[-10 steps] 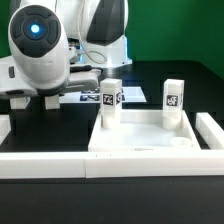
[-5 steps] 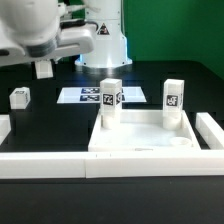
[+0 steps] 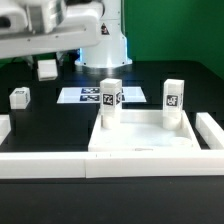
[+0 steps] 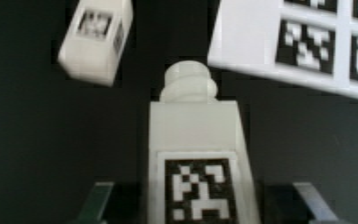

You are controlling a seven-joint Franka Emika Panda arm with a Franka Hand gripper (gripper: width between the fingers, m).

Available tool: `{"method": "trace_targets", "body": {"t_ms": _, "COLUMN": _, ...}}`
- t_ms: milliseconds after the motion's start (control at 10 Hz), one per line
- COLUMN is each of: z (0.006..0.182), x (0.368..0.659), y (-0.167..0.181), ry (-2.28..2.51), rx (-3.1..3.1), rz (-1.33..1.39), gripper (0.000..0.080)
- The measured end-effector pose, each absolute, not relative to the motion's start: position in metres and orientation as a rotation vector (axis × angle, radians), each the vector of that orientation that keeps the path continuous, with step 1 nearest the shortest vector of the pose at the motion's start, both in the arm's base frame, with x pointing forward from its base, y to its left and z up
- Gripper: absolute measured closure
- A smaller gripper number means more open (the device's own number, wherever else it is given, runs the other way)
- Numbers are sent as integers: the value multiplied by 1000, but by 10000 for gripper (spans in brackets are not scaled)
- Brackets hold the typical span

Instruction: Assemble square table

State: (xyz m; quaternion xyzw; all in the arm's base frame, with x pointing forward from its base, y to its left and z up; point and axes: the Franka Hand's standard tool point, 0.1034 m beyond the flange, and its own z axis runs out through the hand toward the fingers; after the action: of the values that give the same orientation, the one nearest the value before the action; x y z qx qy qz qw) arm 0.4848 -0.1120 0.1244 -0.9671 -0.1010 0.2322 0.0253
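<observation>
The square table's white panel (image 3: 145, 140) lies at the front of the black surface, with two white tagged legs standing upright in it, one (image 3: 110, 103) on the exterior view's left and one (image 3: 173, 103) on its right. My gripper (image 3: 47, 64) hangs above the table at the exterior view's upper left, shut on a third leg (image 3: 47, 69). In the wrist view this leg (image 4: 197, 150) runs between my fingers (image 4: 101, 200) with its tag facing the camera. A fourth leg (image 3: 19, 97) lies loose on the table, seen below the gripper (image 4: 201, 198) as a tilted leg (image 4: 96, 40).
The marker board (image 3: 88, 96) lies flat behind the panel, and its corner (image 4: 300, 45) shows in the wrist view. Long white bars edge the black surface at the front (image 3: 45, 165) and on the exterior view's right (image 3: 210, 130). The arm's base (image 3: 105, 45) stands at the back.
The arm has risen from the table at the exterior view's left, lifting one leg with it. The other loose leg stayed on the table.
</observation>
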Motion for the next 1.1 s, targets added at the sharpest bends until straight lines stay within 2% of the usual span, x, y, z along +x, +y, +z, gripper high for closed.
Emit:
{"method": "trace_targets", "body": {"t_ms": 200, "z": 147, "x": 528, "y": -80, "ry": -341, "rx": -3066, "rz": 443, "gripper": 509}}
{"method": "trace_targets", "body": {"t_ms": 300, "z": 152, "x": 537, "y": -74, "ry": -353, "rx": -3089, "rz": 325, "gripper": 509}}
{"method": "trace_targets", "body": {"t_ms": 700, "z": 145, "x": 544, "y": -81, "ry": -353, "rx": -3125, "rz": -56, "gripper": 509}}
{"method": "trace_targets", "body": {"t_ms": 900, "z": 130, "x": 546, "y": -47, "ry": -220, "rx": -3120, "rz": -286, "gripper": 509}}
{"method": "trace_targets", "body": {"t_ms": 1100, "z": 129, "x": 573, "y": -1, "ry": -161, "rx": -3083, "rz": -453, "gripper": 509}}
